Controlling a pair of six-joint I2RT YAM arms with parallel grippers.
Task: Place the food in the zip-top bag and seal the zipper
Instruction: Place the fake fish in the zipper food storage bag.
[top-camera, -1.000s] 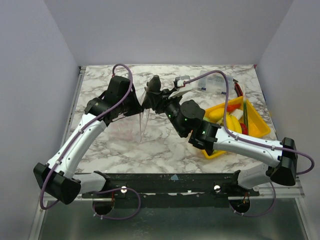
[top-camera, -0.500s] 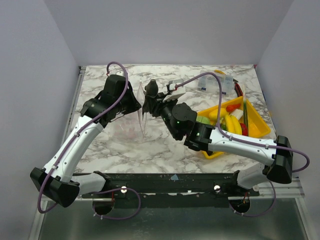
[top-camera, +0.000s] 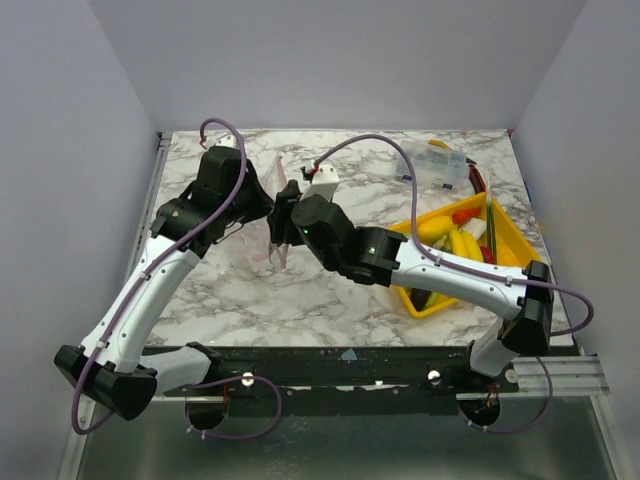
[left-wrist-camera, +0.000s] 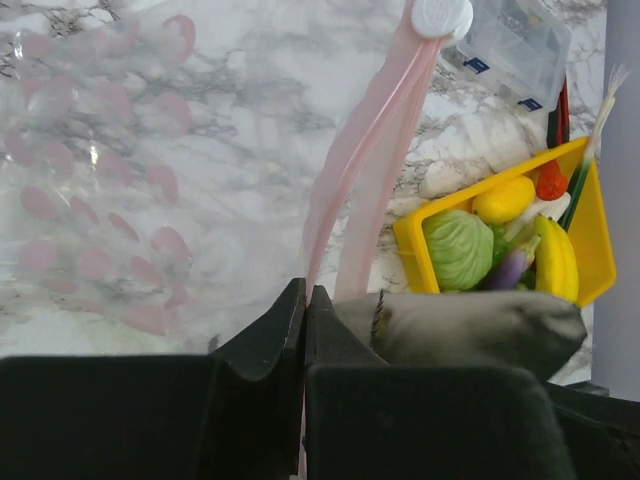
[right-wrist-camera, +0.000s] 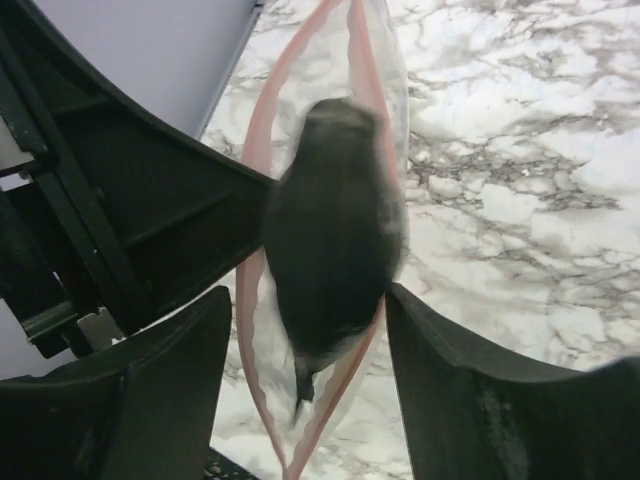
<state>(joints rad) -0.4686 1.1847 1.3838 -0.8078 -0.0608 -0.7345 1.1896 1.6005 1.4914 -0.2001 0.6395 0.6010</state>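
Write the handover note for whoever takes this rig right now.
The left gripper is shut on the zipper, holding the zip-top bag with its mouth open.
The right gripper is open above that mouth. A dark food piece, blurred, sits between the pink strips.
Done: one piece at or in the bag; how deep it sits cannot be told.
To do: move the green one, the bananas and the rest from the yellow tray, then seal the zipper.
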